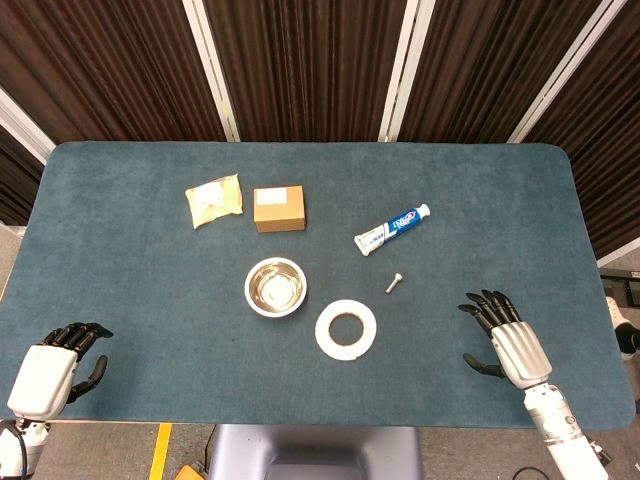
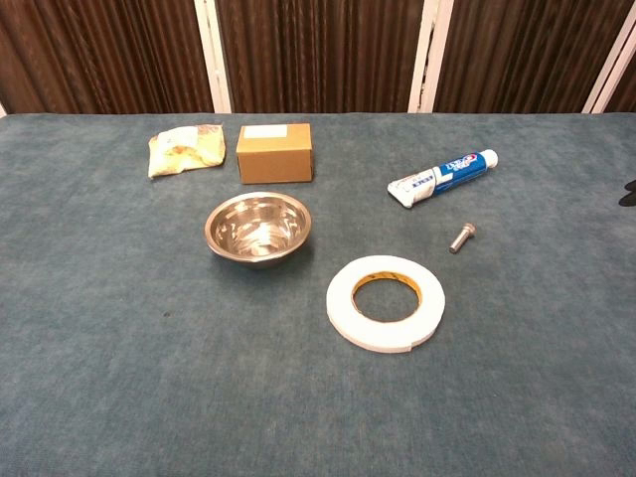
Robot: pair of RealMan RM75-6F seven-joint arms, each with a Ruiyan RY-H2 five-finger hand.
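Looking down from the head view, your left hand (image 1: pixel 55 365) and right hand (image 1: pixel 505 338) rest spread and empty near the table's (image 1: pixel 140 300) front edge; the tape roll (image 1: pixel 346 330) lies at nine o'clock of the right hand, the bolt (image 1: pixel 394 283) nearer, at ten. Chest view: a dark tip at the right edge is possibly a fingertip.

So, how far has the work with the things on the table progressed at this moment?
Nothing looks started. The left hand and right hand both rest open near the table's front corners, holding nothing. The round steel bowl, white tape ring, small metal bolt, blue-white toothpaste tube, brown cardboard box and yellowish packet all lie apart, untouched.
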